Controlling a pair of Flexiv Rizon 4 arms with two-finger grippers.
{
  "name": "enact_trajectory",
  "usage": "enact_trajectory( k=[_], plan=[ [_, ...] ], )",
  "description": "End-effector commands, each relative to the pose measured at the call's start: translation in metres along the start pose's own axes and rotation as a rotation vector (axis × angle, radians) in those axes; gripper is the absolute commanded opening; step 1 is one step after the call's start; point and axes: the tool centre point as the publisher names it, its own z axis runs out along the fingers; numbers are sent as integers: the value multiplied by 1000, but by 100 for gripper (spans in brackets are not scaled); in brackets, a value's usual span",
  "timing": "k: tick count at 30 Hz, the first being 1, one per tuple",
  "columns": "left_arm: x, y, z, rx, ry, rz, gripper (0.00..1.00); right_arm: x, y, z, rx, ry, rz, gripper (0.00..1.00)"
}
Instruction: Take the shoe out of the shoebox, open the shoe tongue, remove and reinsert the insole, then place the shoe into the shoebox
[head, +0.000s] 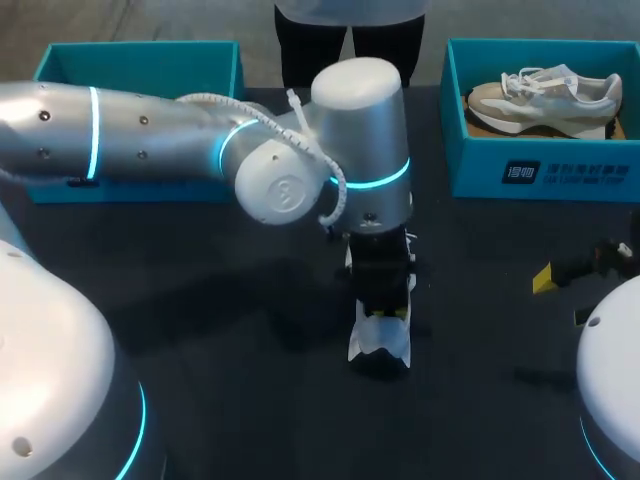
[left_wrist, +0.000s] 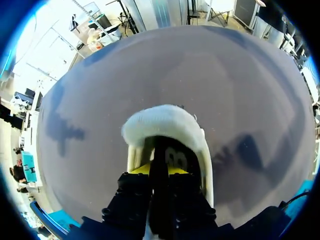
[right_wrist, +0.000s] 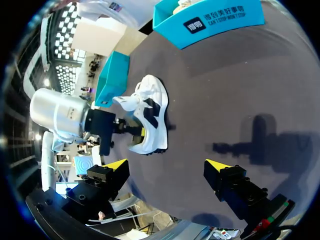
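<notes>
A white shoe with black panels (head: 380, 340) (right_wrist: 152, 115) stands on the dark table near the middle, its loose laces (right_wrist: 127, 100) hanging off one side. My left arm reaches over from the left, and my left gripper (head: 380, 285) (left_wrist: 159, 169) points down into the shoe's opening. It is shut on a thin dark piece inside, just behind the white padded collar (left_wrist: 165, 120); insole or tongue, I cannot tell which. My right gripper (right_wrist: 166, 165) (head: 565, 290) hangs open and empty at the table's right side, well apart from the shoe.
A teal shoebox (head: 480, 150) (right_wrist: 210, 22) at the back right holds a beige shoe (head: 545, 92). A second teal box (head: 140, 60) (right_wrist: 112, 75) stands at the back left, partly hidden behind my left arm.
</notes>
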Motion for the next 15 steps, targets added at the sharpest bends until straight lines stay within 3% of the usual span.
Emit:
enact_trajectory(
  k=[1,6,10,15],
  plan=[
    [-1,2,-19,-12,7,-1,15,1,-2,-1,-1,-3,1,100],
    [-1,4,-27,-13,25,2,11,1,-2,-1,-1,-3,1,100],
    [3,2,-30,-6,47,12,17,1,-2,-1,-1,-3,1,100],
    [9,-3,-26,8,66,12,18,1,-2,-1,-1,-3,1,100]
  ],
)
